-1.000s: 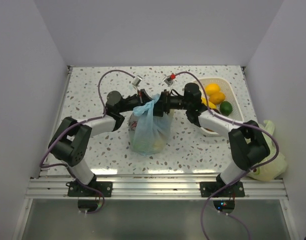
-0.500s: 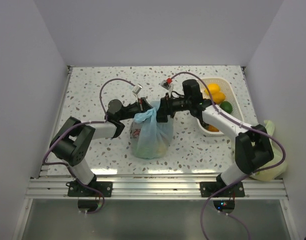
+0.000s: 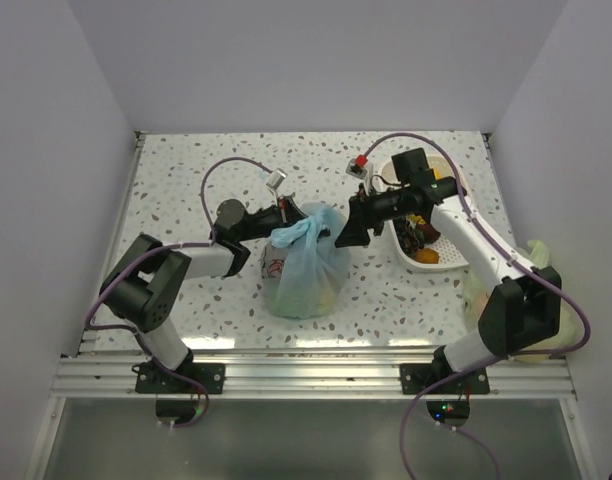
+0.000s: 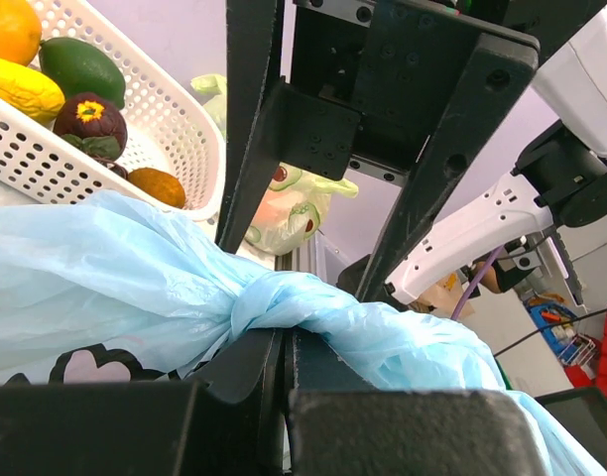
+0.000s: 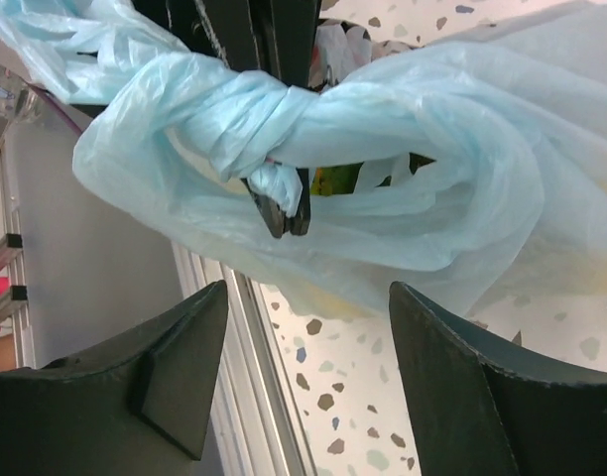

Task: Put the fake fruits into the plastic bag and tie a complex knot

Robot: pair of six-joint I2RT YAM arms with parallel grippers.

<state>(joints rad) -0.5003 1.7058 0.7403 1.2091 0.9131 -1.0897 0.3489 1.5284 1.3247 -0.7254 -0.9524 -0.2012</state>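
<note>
The light-blue plastic bag (image 3: 304, 268) stands mid-table with fake fruits showing dimly yellow through it (image 3: 324, 292). Its handles are twisted into a knot (image 3: 302, 232) on top, also seen in the right wrist view (image 5: 252, 111) and left wrist view (image 4: 266, 297). My left gripper (image 3: 286, 216) is shut on a handle strip just beside the knot; its closed fingertips (image 5: 284, 212) pinch blue plastic. My right gripper (image 3: 348, 234) hangs open to the right of the bag, apart from it, with nothing between its fingers (image 5: 181, 365).
A white perforated basket (image 3: 452, 258) at the right rear holds more fruits: orange (image 4: 10, 26), yellow (image 4: 22, 89), green (image 4: 81, 69), dark purple (image 4: 89, 115). A pale green bag (image 3: 546, 318) lies at the table's right edge. The walls stand close around.
My right gripper has drawn back to the right, away from the bag's top, with its jaws narrowing somewhat. The left gripper has kept its hold and place.
</note>
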